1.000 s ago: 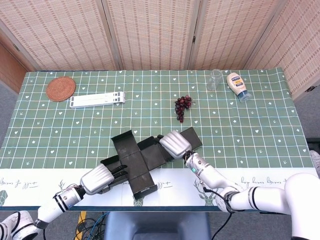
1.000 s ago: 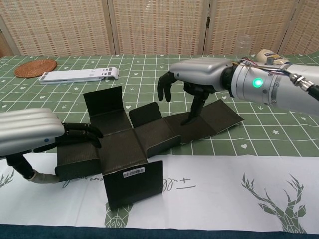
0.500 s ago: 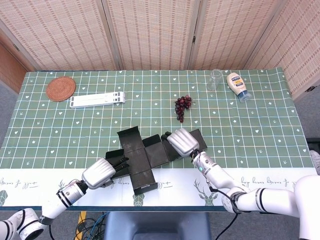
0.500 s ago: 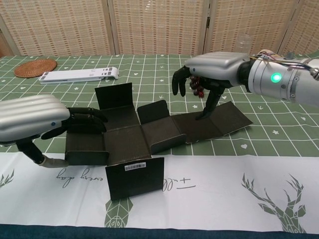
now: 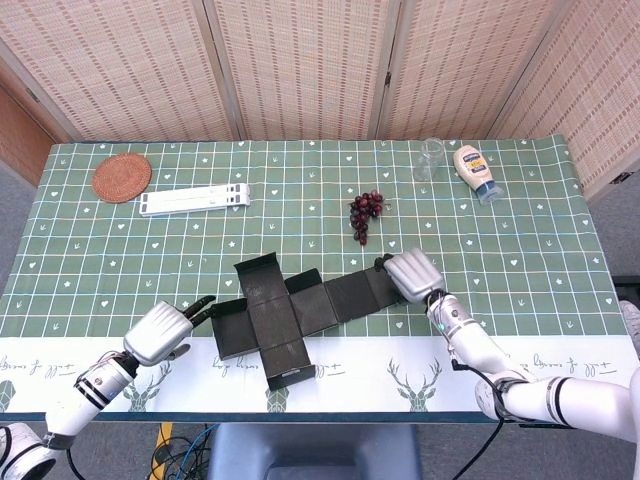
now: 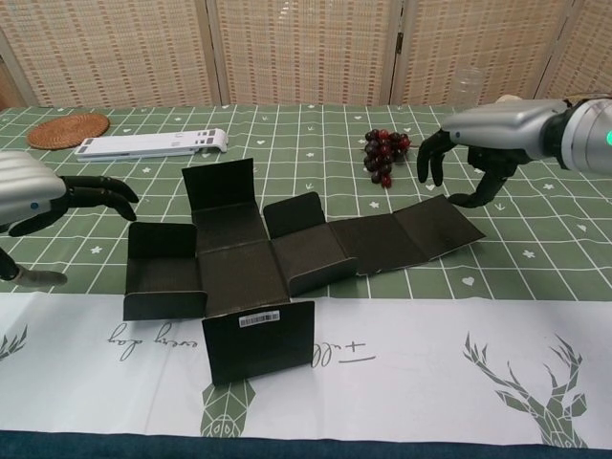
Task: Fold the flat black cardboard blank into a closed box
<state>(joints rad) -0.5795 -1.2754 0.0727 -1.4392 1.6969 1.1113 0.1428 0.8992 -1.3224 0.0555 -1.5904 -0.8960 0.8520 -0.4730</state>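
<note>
Both hands have pulled off the cardboard blank [image 6: 277,263]: left hand [image 5: 162,333] now clear of its left flap, right hand [image 6: 483,143] just beyond its right end, fingers loosely curled, holding nothing. Blank lies between the fingertips on the tablecloth [image 5: 100,260], flaps half-raised, unclosed; I judge regrasping comes next.

This is looking like a room at home: woven folding screens [image 5: 300,65] are standing behind a table [image 5: 80,270] wearing a green patterned cloth.

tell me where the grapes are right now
The grapes lie mid-table in the head view, just beyond the cardboard blank, off its right end.
</note>
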